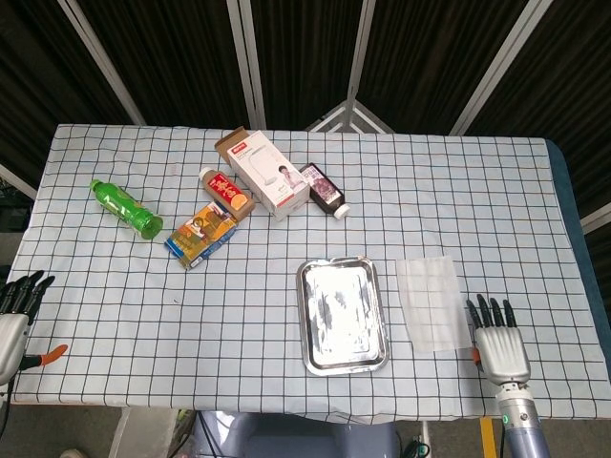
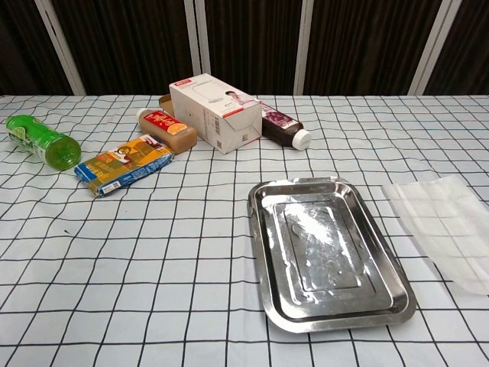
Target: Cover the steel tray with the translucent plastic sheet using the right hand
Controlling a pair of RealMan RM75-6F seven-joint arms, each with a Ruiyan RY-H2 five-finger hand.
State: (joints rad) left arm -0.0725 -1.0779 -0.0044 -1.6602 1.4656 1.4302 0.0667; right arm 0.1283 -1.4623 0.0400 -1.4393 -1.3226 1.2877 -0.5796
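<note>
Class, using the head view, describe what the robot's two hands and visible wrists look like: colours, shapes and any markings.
The right hand has a pale silver-grey palm plate, slim black fingers and an orange patch at its side. Below it a grey cylindrical wrist carries a small green light. The left hand, cut by the frame edge, shows the same grey body, black fingers and an orange tip. No cables or sleeves are visible.

right hand [image 1: 501, 348]: pale grey, smooth shell on the back, broad and a little rounded.
right fingers [image 1: 489, 309]: black, slim, with glossy segments.
right thumb side: a small orange-red part shows at the left edge of the palm.
right wrist: grey cylinder under the hand, with one small green light on it.
right forearm: blue-grey tube, seen only at the bottom edge.
left hand [image 1: 11, 324]: the same pale grey shell, partly cut by the picture edge.
left fingers [image 1: 29, 284]: black; an orange tip shows lower, near the thumb side.
</note>
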